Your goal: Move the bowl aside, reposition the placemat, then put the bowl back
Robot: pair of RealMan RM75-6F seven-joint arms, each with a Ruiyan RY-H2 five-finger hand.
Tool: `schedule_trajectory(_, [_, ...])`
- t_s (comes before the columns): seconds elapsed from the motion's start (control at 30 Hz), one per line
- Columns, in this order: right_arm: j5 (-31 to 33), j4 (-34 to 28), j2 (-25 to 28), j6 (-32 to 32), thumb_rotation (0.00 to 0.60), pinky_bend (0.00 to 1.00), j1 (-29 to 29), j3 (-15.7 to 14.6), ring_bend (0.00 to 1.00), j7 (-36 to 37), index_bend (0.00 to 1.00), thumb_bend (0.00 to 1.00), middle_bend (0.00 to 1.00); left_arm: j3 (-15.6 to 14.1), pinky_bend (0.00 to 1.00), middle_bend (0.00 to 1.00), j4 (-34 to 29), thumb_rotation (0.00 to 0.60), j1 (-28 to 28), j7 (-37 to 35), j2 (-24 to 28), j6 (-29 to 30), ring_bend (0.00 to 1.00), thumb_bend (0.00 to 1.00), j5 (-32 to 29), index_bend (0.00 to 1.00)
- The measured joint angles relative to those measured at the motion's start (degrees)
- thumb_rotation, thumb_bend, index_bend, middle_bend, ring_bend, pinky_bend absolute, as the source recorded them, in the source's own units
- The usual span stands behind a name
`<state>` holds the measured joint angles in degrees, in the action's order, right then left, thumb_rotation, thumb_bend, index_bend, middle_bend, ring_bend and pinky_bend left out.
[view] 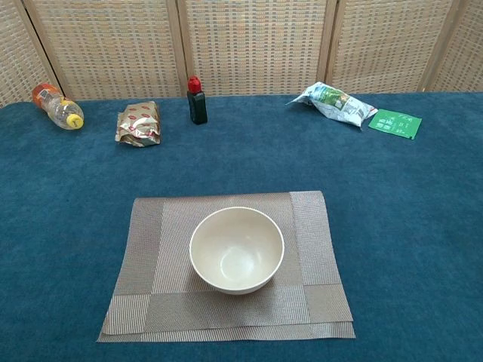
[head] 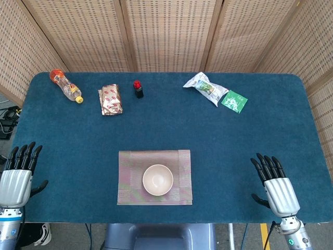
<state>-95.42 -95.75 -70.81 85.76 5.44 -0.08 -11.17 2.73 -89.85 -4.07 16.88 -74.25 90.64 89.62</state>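
A cream bowl point(head: 157, 179) point(view: 237, 250) stands upright and empty in the middle of a grey-brown woven placemat point(head: 128, 165) point(view: 151, 241) near the table's front edge. My left hand point(head: 18, 174) hovers at the front left corner, fingers straight and apart, holding nothing. At the front right my right hand point(head: 274, 182) is likewise spread and empty. Both hands are well apart from the bowl and mat. The chest view shows neither hand.
Along the back of the blue table point(head: 250, 140) lie a plastic bottle point(head: 66, 86) point(view: 56, 105), a foil snack pack point(head: 111, 99) point(view: 138, 124), a small dark bottle with red cap point(head: 138, 89) point(view: 197, 100), a white-green bag point(head: 205, 87) point(view: 336, 104) and a green sachet point(head: 234, 101) point(view: 395, 124).
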Motion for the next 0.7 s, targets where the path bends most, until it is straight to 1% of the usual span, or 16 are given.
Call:
schedule_trajectory(0.37, [-0.1,-0.1,0.1,0.1,0.600,0.00,0.0,-0.1,0.00,0.1,0.00,0.09,0.00,-0.3,0.00,0.00,0.0,0.600,0.0,0.0,0.0,-0.3,0.00,0.00,0.1,0.00])
schedule_trajectory(0.7, [0.3,-0.4,0.6,0.1,0.600,0.00,0.0,0.1,0.00,0.9,0.00,0.09,0.00,-1.1,0.00,0.00,0.3,0.600,-0.7,-0.2,-0.4,-1.2,0.00,0.00,1.7,0.00])
